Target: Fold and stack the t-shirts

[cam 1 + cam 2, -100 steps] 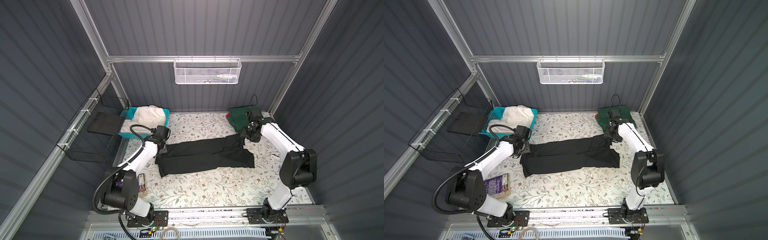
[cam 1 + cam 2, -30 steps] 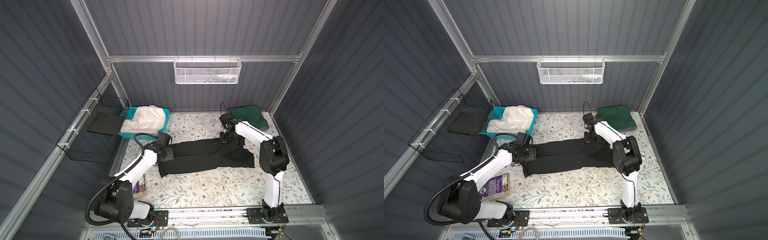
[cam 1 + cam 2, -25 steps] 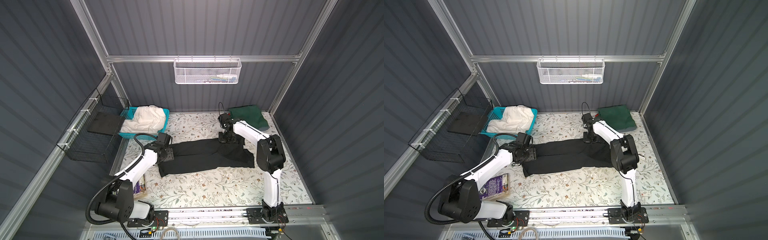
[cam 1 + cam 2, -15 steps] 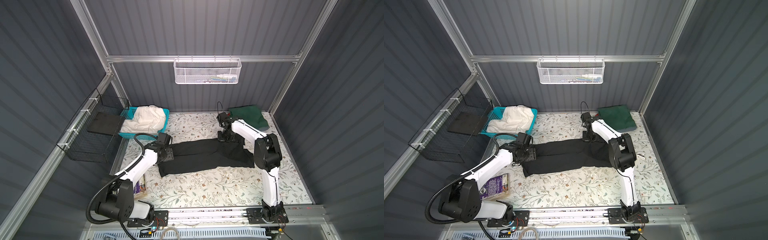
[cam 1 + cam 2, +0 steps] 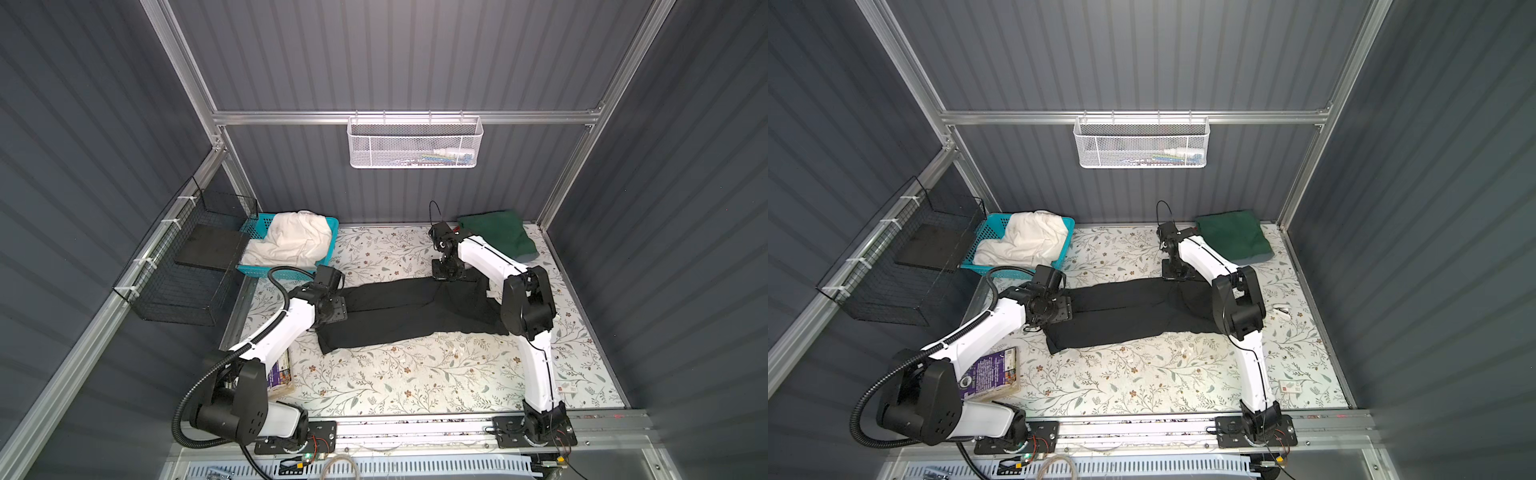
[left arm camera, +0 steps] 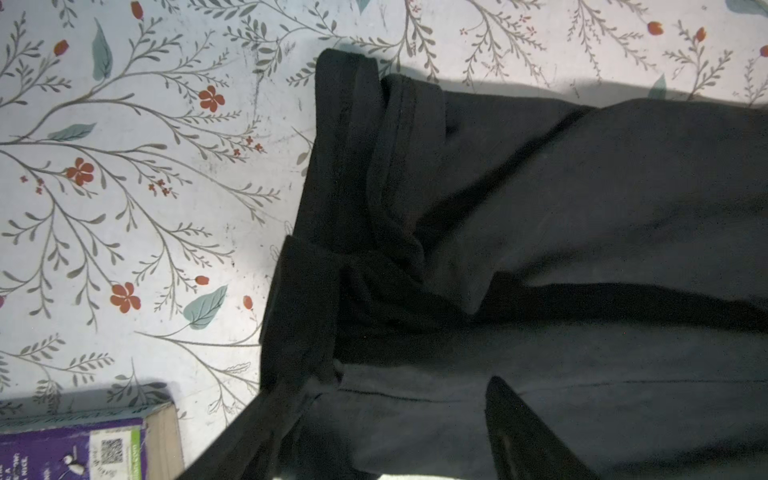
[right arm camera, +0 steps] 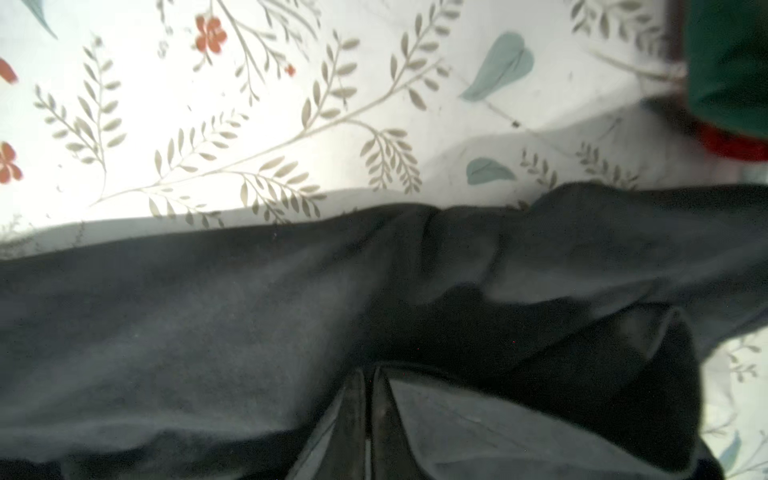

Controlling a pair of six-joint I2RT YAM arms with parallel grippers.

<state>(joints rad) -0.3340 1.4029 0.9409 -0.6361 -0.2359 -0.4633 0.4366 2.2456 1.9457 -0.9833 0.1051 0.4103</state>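
Black t-shirt (image 5: 407,307) is laid out as a long narrow strip across the middle of the bench (image 5: 415,374), running from near the left edge toward the right edge. This is seen in both top views.

Left gripper (image 5: 332,309) is positioned over the strip's left end, jaws apart. In the left wrist view one finger (image 6: 523,424) is seen over the cloth, with the bunched sleeve and hem folds just ahead of it. Whether the cloth is touched cannot be told.

Right gripper (image 5: 446,270) is set down at the strip's far edge, toward its right end. Jaws are closed together: the fingers (image 7: 357,415) are seen side by side against the black cloth. Whether a fold is caught between them cannot be told.

Dark green t-shirt (image 5: 498,237) is folded at the far right corner, with an edge of a red t-shirt (image 7: 731,145) showing under it. Cream-white t-shirt (image 5: 295,241) is heaped in the turquoise basket (image 5: 257,224) at the far left corner.
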